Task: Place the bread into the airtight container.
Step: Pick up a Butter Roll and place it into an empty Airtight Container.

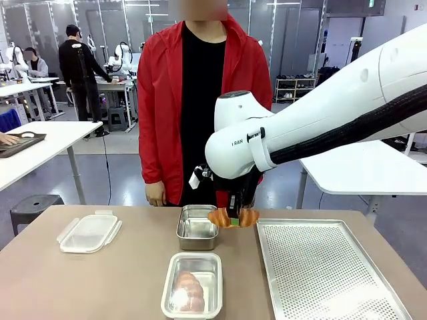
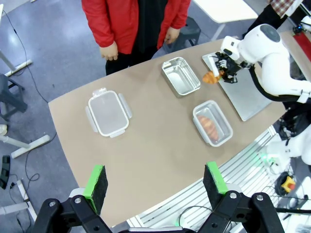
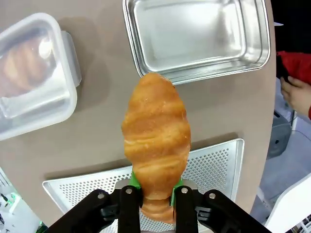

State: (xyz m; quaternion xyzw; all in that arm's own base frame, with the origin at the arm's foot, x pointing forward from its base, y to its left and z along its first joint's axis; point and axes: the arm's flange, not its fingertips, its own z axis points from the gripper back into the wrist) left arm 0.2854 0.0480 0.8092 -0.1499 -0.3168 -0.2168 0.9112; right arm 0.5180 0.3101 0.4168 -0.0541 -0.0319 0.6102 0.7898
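Croissant hangs pinched in the right gripper, just beside the empty steel container's right rim and not yet inside, so lowering and release seem left, while the left gripper is spread and holds nothing.

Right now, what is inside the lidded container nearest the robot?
One brown croissant-like bread lies inside the lidded container, seen through its clear lid. Anything beneath it is hidden.
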